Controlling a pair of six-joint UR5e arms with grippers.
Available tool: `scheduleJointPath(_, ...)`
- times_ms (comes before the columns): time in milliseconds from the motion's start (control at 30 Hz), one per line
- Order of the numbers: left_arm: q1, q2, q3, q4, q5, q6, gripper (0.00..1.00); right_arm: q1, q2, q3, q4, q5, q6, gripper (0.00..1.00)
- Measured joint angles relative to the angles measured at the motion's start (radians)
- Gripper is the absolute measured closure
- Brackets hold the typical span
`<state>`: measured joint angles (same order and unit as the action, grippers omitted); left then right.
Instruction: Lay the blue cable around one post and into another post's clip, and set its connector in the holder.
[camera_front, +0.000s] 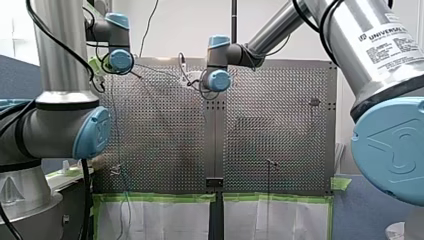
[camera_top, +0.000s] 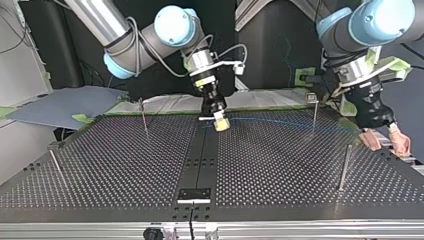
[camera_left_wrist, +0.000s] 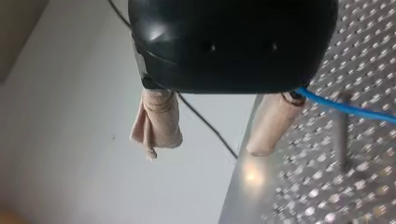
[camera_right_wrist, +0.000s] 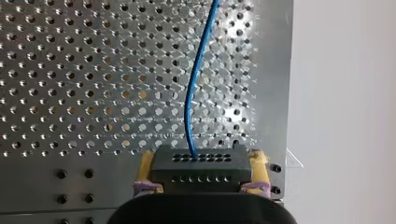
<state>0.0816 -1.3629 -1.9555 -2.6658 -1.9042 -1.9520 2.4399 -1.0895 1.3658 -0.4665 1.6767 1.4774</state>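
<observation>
Pinching the black connector (camera_right_wrist: 201, 169) tight in my right claw (camera_right_wrist: 201, 161), high over the bench (camera_right_wrist: 70, 70). Trailing blue cable (camera_right_wrist: 193, 93) ahead across the holes. Holding my left claw (camera_left_wrist: 208, 148) wide open by the bench edge.

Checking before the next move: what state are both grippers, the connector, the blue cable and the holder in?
My right gripper: fingers shut on the connector.
Connector: gripped, not in the holder.
My left gripper: fingers open, gripping nothing.
Blue cable: plugged into the connector, curving away over the perforated table.
Holder: empty.
</observation>
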Motion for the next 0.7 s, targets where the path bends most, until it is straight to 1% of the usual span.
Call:
scheduleJointPath(167,0.041,-0.036,0.039,0.005,0.047,-0.017,0.00,0.003,0.005,-0.016,0.003,-0.001,0.002,1.00)
scheduleJointPath(333,0.057,-0.052,0.095,0.008,0.078,-0.038,0.00,0.005,0.007,-0.056,0.004,-0.001,0.006,1.00)
scheduleJointPath(433,0.063,-0.056,0.124,0.010,0.098,-0.045,0.00,0.005,0.008,-0.068,0.000,0.000,0.007,1.00)
scheduleJointPath(567,0.070,-0.066,0.140,0.013,0.120,-0.056,0.00,0.005,0.012,-0.078,-0.007,0.000,0.009,1.00)
scheduleJointPath(700,0.082,-0.091,0.143,0.032,0.145,-0.070,0.00,0.005,0.028,-0.097,0.004,-0.001,0.009,1.00)
